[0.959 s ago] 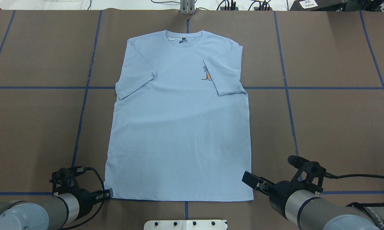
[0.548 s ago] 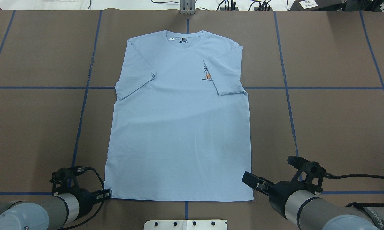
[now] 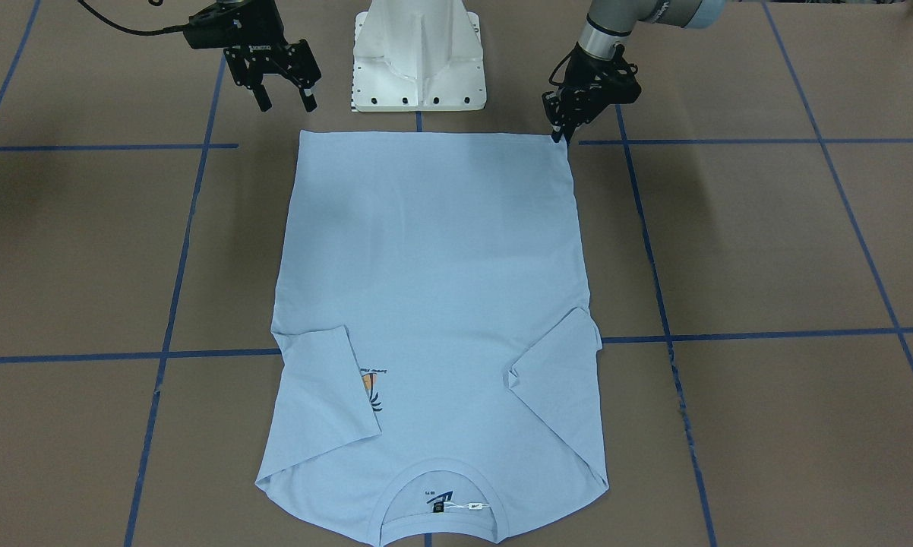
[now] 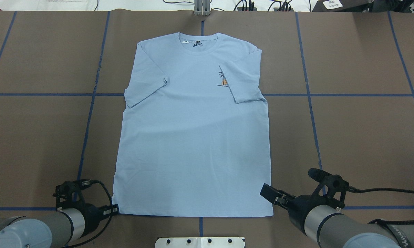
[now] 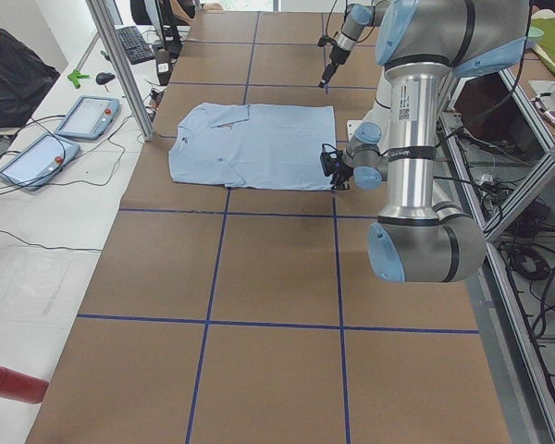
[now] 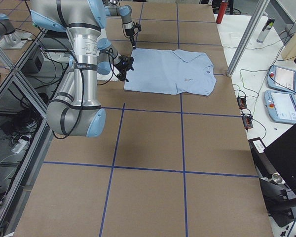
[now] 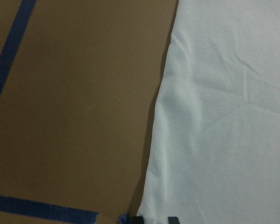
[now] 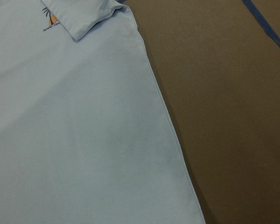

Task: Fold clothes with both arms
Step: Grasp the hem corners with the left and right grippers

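Our light blue cotton T-shirt [image 4: 193, 137] lay flat on the brown table [image 4: 365, 137], soft and limp. Left gripper [image 3: 559, 137] touched a hem corner, jaw state unclear; right gripper [image 3: 284, 95] hovered, jaws apart.

My fingertips [image 7: 172, 219] barely show as dark tips at the bottom edge, resting against the light blue T-shirt [image 7: 224, 116]. The cloth spreads ahead of them and to their right, softly creased. Left of them lies brown table [image 7: 74, 102] crossed by blue tape [image 7: 37, 209].
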### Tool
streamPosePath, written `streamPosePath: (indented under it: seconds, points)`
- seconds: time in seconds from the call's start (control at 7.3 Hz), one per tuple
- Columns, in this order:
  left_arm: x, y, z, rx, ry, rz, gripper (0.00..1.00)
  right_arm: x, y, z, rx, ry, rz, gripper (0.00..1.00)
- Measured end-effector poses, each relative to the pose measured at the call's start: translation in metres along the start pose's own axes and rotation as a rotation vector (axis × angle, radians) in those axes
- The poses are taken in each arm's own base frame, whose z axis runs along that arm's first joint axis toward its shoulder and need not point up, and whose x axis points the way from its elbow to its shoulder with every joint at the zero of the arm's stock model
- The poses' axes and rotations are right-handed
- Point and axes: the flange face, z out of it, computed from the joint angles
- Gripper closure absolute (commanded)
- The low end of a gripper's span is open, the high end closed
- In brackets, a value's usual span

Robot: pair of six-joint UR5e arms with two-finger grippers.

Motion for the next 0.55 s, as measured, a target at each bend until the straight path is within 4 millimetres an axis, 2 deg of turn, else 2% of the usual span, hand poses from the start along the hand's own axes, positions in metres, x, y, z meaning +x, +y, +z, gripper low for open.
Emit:
streamPosePath:
  seconds: [0.14,0.41,0.55]
  points:
    - [-0.001,0.002,0.0,-0.003,-0.001,0.002,1.0,0.001,0.003,0.001,0.004,0.0,-0.004,0.03]
    - [-0.002,0.005,0.0,-0.005,-0.003,0.008,1.0,0.002,0.01,0.002,0.018,-0.007,-0.008,0.17]
    - [-0.002,0.005,0.0,0.001,-0.001,0.011,1.0,-0.001,0.016,0.002,0.026,-0.018,0.007,0.17]
